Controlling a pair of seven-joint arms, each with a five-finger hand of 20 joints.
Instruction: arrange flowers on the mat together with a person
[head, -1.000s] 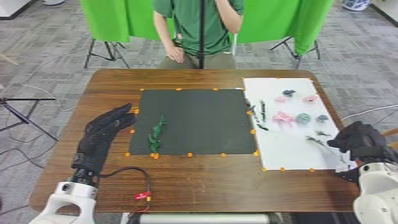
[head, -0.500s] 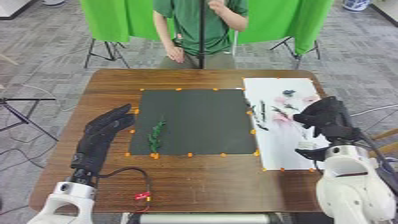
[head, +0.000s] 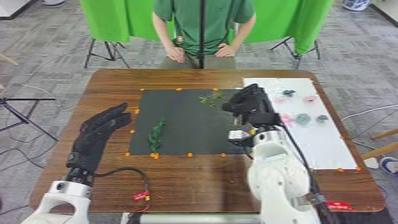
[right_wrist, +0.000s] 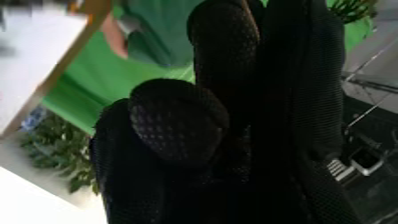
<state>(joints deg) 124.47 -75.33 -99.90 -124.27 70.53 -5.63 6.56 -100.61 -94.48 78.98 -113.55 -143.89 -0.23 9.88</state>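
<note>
Over the right part of the dark mat (head: 191, 137) is my right hand (head: 251, 104), its thumb and fingers pinching a yellow-green sprig (head: 212, 98) whose leafy end points toward the mat's far side. From the wrist, the right hand (right_wrist: 178, 125) has its thumb pressed against the fingers, and leaves of the sprig (right_wrist: 354, 9) stick out beyond them. A green leafy stem (head: 155, 136) lies lengthwise on the mat's left part. My left hand (head: 105, 120) is at the mat's left side, with straight, relaxed fingers.
A white sheet (head: 324, 150) on the right bears pink flowers (head: 310, 99), blue-green blooms (head: 303, 119) and a small dark blue one (head: 288, 93). My right forearm crosses the sheet's near left area. Orange markers line the mat and sheet. Brown tabletop (head: 187, 182) surrounds them.
My right hand has taken the sprig from the white sheet and moved left over the mat with it. The left hand has shifted slightly left.
</note>
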